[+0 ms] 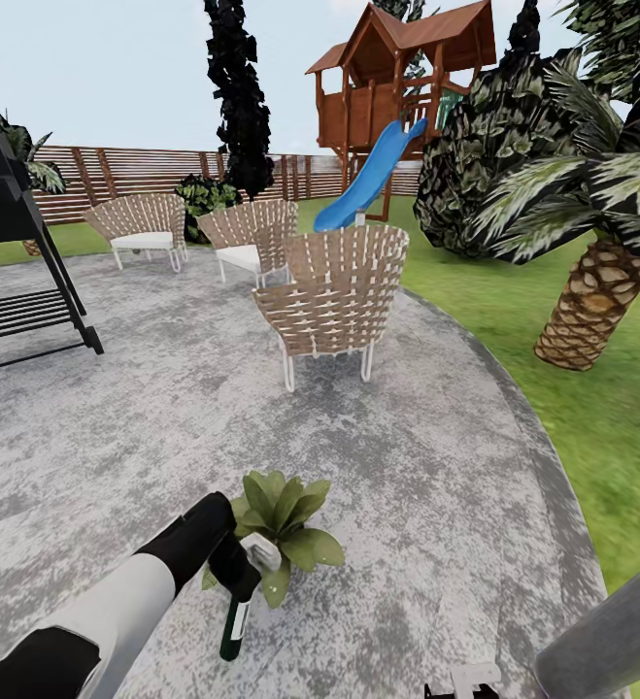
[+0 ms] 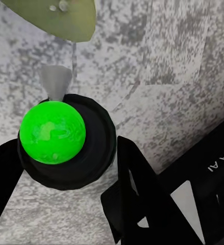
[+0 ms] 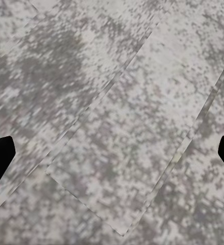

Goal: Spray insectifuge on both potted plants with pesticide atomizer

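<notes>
One potted plant (image 1: 283, 524) beside the left claw (image 1: 234, 573) clamping one pesticide atomizer (image 1: 237, 614); right claw (image 3: 112, 153) spread wide, empty.

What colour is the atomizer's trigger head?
Pale whitish on the atomizer, clearest in the head view, held by the left gripper.

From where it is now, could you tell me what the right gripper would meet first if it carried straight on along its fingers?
Probably the grey paving: between the right gripper fingertips nothing else lies ahead, though how far off is unclear.
</notes>
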Tool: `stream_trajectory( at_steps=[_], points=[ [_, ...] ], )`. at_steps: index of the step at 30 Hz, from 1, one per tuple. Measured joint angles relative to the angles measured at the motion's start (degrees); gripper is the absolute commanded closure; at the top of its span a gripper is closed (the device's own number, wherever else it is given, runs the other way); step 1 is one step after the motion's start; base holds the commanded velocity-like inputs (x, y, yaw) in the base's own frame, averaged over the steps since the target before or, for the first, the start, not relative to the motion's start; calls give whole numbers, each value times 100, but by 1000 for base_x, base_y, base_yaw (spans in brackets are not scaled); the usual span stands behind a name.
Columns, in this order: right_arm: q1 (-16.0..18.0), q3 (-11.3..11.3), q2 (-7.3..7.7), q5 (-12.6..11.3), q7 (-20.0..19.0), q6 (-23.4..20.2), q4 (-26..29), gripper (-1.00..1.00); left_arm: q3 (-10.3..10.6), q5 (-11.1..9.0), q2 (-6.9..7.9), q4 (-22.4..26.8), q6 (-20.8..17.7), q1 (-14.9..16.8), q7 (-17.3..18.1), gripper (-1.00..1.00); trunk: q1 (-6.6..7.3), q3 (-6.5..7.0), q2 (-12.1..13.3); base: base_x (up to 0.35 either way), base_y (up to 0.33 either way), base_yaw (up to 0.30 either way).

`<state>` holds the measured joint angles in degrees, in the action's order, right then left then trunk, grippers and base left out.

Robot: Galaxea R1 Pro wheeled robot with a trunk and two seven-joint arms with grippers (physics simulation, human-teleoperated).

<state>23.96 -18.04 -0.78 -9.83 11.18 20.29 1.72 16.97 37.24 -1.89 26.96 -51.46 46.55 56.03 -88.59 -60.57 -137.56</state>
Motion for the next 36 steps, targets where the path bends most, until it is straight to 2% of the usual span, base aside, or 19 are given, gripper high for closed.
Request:
stream_trajectory(
  at_steps=[12,21,25,30,36],
  points=[
    [0,1,0,0,0,-1,0,-100,4,-2,-5,28,-3,19,0,100,-263,-215,-480,0,0,0],
    [0,0,0,0,-1,-1,0,-100,1,-4,-5,36,-4,28,0,100,-264,-215,-481,0,0,0],
    [0,1,0,0,0,-5,0,-100,-3,-2,-6,35,-3,22,0,100,-315,-295,-568,0,0,0],
    [0,0,0,0,-3,-1,0,-100,4,4,-7,40,-4,36,-2,100,-315,-295,-568,0,0,0],
    [0,0,0,0,-2,-4,0,-100,3,-12,-13,483,-144,59,6,100,-315,-295,-568,0,0,0]
  ],
)
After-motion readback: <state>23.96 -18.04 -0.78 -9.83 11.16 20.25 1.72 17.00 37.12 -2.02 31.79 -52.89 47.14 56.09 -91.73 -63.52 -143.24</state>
